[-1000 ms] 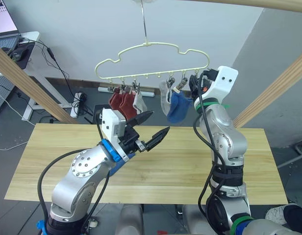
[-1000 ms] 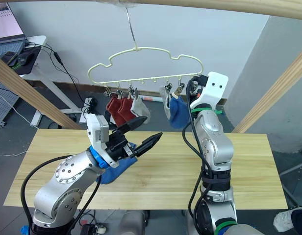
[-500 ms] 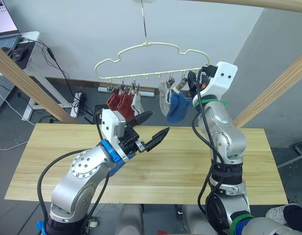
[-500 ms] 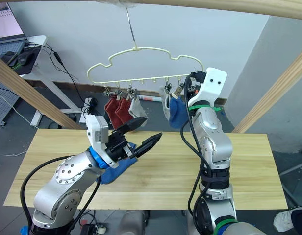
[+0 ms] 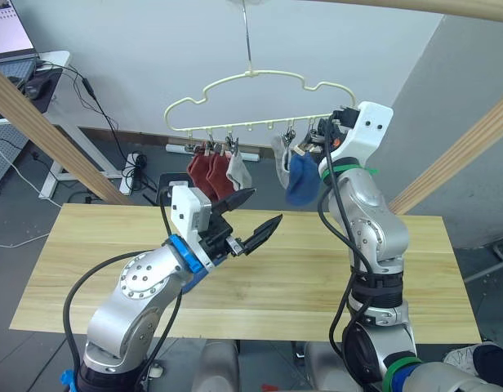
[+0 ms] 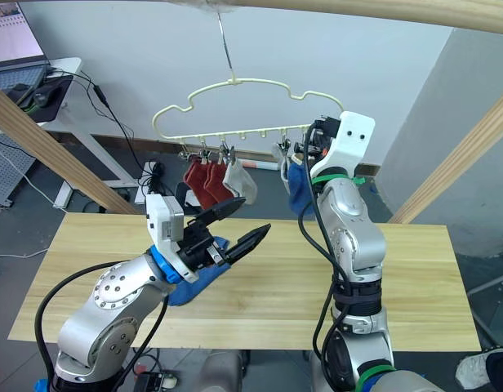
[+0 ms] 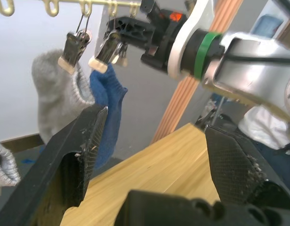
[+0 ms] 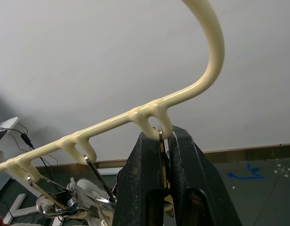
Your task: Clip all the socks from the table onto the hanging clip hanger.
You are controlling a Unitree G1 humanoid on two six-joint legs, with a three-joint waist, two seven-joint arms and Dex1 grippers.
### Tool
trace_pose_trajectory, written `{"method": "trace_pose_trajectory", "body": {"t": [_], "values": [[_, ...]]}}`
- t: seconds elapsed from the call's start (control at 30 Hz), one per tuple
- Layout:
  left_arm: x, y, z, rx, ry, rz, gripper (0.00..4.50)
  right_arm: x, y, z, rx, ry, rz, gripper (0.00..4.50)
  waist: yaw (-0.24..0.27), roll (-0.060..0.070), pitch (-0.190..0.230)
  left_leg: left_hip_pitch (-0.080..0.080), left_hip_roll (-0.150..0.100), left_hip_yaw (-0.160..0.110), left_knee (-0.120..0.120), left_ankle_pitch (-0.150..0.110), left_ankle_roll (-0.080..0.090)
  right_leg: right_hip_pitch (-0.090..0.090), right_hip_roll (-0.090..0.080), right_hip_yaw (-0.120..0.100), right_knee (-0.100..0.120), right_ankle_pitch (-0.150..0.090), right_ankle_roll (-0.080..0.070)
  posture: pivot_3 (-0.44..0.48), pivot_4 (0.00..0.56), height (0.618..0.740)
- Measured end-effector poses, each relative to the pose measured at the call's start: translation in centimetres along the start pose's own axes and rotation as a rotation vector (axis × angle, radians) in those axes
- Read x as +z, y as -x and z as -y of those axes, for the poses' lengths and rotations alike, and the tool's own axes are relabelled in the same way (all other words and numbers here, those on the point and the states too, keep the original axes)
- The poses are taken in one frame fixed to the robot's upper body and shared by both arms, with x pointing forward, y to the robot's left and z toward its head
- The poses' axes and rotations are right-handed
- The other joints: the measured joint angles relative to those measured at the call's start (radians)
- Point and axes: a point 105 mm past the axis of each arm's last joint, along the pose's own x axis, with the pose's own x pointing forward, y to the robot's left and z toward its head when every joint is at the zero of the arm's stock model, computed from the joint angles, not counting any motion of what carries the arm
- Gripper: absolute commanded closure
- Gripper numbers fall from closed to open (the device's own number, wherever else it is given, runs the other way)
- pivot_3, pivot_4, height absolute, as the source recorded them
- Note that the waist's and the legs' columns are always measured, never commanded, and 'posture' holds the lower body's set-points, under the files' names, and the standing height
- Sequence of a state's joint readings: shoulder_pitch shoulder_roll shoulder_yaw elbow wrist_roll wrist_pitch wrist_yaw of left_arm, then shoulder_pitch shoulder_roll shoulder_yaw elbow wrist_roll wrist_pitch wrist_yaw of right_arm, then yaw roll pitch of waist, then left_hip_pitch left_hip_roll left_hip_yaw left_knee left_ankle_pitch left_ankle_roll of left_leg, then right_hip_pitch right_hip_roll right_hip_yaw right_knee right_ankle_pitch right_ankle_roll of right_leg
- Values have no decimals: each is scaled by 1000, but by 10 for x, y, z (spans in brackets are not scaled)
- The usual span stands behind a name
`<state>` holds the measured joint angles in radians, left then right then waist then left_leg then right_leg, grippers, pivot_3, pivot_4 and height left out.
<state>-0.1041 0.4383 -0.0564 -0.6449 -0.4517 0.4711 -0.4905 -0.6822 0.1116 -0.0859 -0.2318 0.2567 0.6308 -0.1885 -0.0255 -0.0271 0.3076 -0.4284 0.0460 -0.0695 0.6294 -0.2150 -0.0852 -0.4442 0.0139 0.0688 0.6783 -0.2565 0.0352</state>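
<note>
Right gripper raised to the right end of the clip hanger, fingers pressed together on the last clip just under its loop. Left gripper poised over the middle of the table, fingers spread wide, nothing between them.

Five socks already hanging: two rust red socks and a grey sock toward the hanger's left end, another grey sock and a blue sock toward its right end. Last blue sock lying on the table left of centre, partly hidden under the left arm.

Step in hand, by the look of it: holding the end clip ready for that last sock. Best done by squeezing the clip steadily without tugging sideways, since the hanger swings freely on its long hook. Sock cuff best brought up from below, straight into the clip's mouth.

Open room: bare planks across the table's right half and far edge. Tight spots: hung blue sock just beside the right gripper, slanted wooden poles at either side.
</note>
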Motion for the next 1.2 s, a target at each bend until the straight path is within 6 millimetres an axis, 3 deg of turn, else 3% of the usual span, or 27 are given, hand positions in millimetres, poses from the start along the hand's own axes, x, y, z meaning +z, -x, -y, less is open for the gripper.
{"method": "trace_pose_trajectory", "body": {"t": [0.07, 0.2, 0.33, 0.7, 0.83, 0.93, 1.2], "values": [[-17, 4, -9, 62, 0, -66, 740, 0, -1, 2, 13, 25, -12, 4475, -1, 0, 0, 0, 0, 0, 0, 0, 0, 0, 0, 0, 0, 0, 0, 83, 305, 740], [-76, 22, -35, 215, 45, -275, 14, 4, -3, 9, 54, 89, -35, 4500, -1, 0, 0, 0, 0, 0, 0, 0, 0, 0, 0, 0, 0, 0, 0, 72, 312, 740], [-112, 37, -55, 290, 16, -404, 14, 3, -3, 12, 91, 118, -75, 4500, 0, 0, 1, 0, 0, 0, 0, 0, 0, 0, 0, 0, 0, 0, 0, 63, 316, 740], [-169, 74, -75, 349, -24, -627, 14, -1, 2, 9, 113, 119, -118, 4500, -1, 1, 1, 0, 0, 0, -1, 0, 0, -1, 0, 0, 0, 0, 0, 39, 323, 740], [-172, 72, -82, 340, 12, -634, 14, -3, 3, 9, 113, 117, -131, 4500, 0, 1, 1, 1, 0, 0, 0, 0, 0, 0, -1, 0, 0, 0, 0, 37, 318, 740], [-177, 72, -84, 345, 36, -642, 608, -3, 3, 9, 112, 117, -134, 4500, -1, 1, 1, 3, 0, 1, 0, 0, 0, 2, -1, 0, 0, 0, 0, 29, 314, 740], [-179, 75, -76, 335, 83, -621, 2761, 4, 0, 14, 95, 109, -125, 4500, -2, 1, 0, 4, 0, 2, -1, 0, 0, 2, -1, 1, 0, 0, 0, 34, 312, 740]]}}
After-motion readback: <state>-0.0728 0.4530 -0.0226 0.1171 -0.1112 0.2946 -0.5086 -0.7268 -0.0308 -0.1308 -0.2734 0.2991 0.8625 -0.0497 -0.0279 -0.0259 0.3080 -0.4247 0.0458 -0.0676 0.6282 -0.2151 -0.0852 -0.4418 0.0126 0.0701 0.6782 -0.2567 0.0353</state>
